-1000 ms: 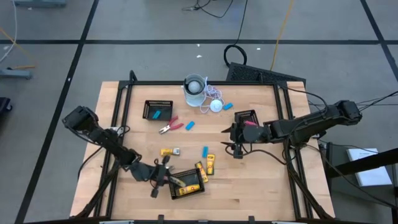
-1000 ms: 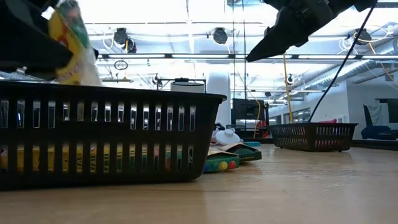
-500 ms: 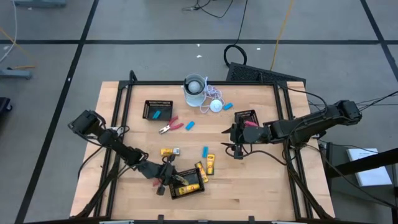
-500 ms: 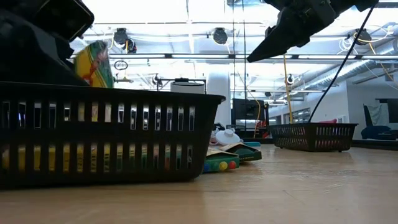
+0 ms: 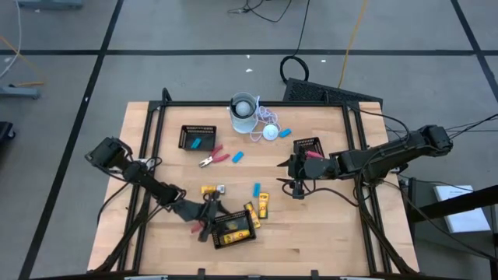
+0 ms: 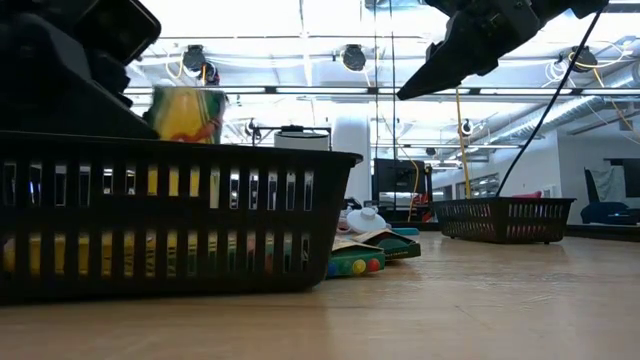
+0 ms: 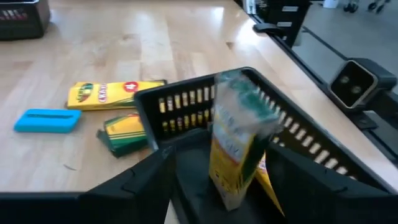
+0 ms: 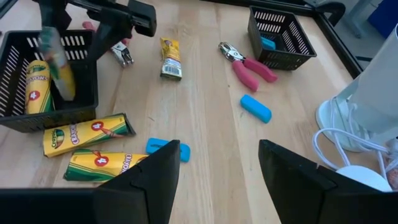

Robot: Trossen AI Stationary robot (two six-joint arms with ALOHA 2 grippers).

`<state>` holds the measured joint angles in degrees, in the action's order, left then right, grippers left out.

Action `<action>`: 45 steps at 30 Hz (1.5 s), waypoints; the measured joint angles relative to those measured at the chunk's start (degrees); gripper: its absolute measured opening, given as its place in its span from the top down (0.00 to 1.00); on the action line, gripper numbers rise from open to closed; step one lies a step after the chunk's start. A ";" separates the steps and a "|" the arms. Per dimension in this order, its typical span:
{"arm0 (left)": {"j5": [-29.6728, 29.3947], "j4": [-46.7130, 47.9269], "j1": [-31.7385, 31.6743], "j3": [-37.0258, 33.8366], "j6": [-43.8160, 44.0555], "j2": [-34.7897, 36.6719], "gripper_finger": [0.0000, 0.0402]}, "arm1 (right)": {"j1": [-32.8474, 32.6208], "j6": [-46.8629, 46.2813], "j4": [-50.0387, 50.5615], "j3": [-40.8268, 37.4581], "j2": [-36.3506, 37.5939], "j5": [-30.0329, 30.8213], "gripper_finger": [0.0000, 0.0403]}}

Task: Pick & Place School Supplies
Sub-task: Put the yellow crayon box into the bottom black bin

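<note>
Between your left gripper's (image 7: pixel 217 180) spread fingers, a yellow crayon pack (image 7: pixel 239 146) stands free, apparently dropping into the black mesh tray (image 7: pixel 305 140) below it. Just beyond the tray lie two more crayon packs (image 7: pixel 115 93) and a light-blue eraser (image 7: pixel 46 120). Your right gripper (image 8: pixel 217 165) hovers open and empty, well apart.

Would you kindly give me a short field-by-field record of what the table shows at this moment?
left gripper: open over the near tray, a yellow crayon pack blurred between its fingers
right gripper: open, above the table, holding nothing
loose crayon packs: beside the near tray
red-handled tool: on the table by the far tray
blue pieces: scattered
</note>
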<state>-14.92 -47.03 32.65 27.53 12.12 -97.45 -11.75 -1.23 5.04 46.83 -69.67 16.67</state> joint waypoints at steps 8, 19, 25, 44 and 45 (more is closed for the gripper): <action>-0.21 -0.13 -1.45 -0.04 -1.33 1.92 0.41 | 0.00 -0.25 0.00 0.00 0.00 -0.17 0.48; -2.71 4.68 -1.18 -0.04 -6.16 11.65 0.47 | 0.00 -0.48 0.01 0.00 0.00 -0.20 0.48; -3.80 11.93 -2.74 -0.04 -0.29 11.57 0.53 | 0.00 -1.11 0.04 0.00 0.00 -0.20 0.48; -10.64 18.28 0.12 -0.04 8.32 11.44 0.99 | 0.00 -1.09 0.13 0.00 0.00 -0.20 0.48; -10.64 18.70 0.12 -0.04 9.30 11.28 0.99 | 0.00 -1.09 0.13 0.00 0.00 -0.20 0.48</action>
<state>-25.56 -28.33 32.77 27.49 21.42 -86.17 -11.75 -2.33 5.17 46.83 -69.67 16.47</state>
